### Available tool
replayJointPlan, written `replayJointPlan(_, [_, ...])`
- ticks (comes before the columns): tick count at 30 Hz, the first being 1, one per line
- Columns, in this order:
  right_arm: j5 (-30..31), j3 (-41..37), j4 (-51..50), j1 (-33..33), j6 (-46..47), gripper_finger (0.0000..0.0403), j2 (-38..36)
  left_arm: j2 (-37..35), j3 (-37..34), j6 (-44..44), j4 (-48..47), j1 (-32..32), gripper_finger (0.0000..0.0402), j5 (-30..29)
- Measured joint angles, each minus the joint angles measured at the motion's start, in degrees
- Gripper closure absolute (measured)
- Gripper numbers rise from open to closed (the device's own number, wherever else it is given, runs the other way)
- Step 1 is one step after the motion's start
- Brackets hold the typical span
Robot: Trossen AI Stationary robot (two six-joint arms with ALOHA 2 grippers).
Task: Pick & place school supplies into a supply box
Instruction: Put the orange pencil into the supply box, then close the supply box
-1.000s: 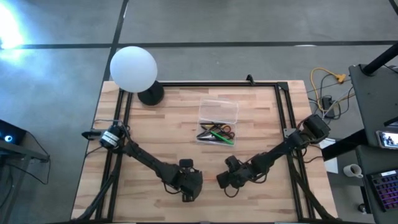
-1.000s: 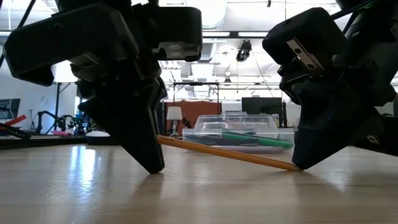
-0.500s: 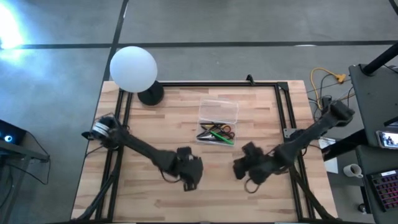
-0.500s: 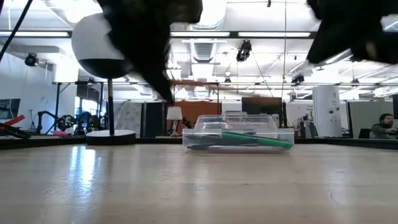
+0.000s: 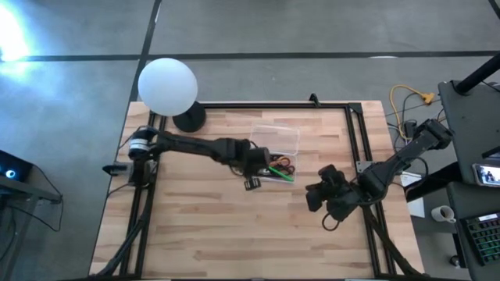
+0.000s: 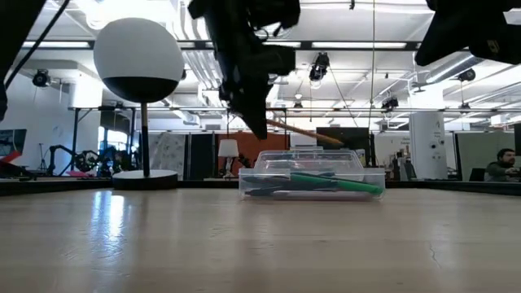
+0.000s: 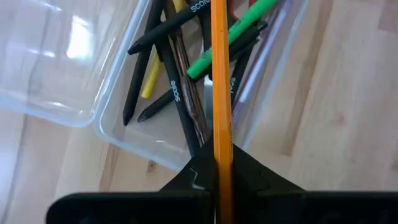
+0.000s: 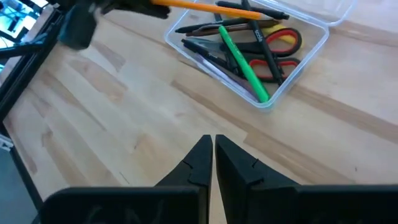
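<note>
Left gripper (image 7: 219,180) jaws clamped on orange pencil (image 7: 219,81), held above supply box (image 5: 274,153); shaft running straight out from between jaws over box contents. Green marker (image 8: 244,62), scissors (image 8: 277,53) inside box. Right gripper (image 8: 212,163) jaws closed, empty, above surface (image 5: 234,226).

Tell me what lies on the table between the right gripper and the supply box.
Only bare wood: in the right wrist view, nothing lies between the shut right gripper and the supply box.
</note>
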Motion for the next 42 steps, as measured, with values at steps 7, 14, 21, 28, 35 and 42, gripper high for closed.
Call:
replayJointPlan(7, [0.0, 0.0, -1.6, 0.1, -0.3, 0.0390, 0.0, 5.6, 4.0, 3.2, -1.0, 1.7, 0.0396, 2.9])
replayJointPlan(14, [-0.9, 0.0, -3.5, 0.1, -0.1, 0.0390, 0.0, 10.6, 7.8, 3.1, -1.3, 1.6, 0.0385, 3.2])
replayJointPlan(21, [-2.4, 0.0, -4.6, 0.3, -1.7, 0.0390, 0.0, 10.8, 9.8, 2.9, -4.0, 2.1, 0.0318, 2.0])
replayJointPlan(28, [-2.9, 0.0, -8.3, -1.4, -2.0, 0.0390, -0.3, 10.0, 13.9, -0.4, -14.5, 1.3, 0.0243, 1.1])
replayJointPlan(35, [-6.3, -0.1, -11.2, -18.7, -6.6, 0.0390, -3.6, 7.3, 15.2, 0.9, -13.9, -5.3, 0.0253, 1.5])
replayJointPlan(42, [-22.0, -0.1, -1.7, -50.1, -24.4, 0.0390, -3.0, 5.8, 9.2, 1.0, -8.6, -9.2, 0.0283, 1.9])
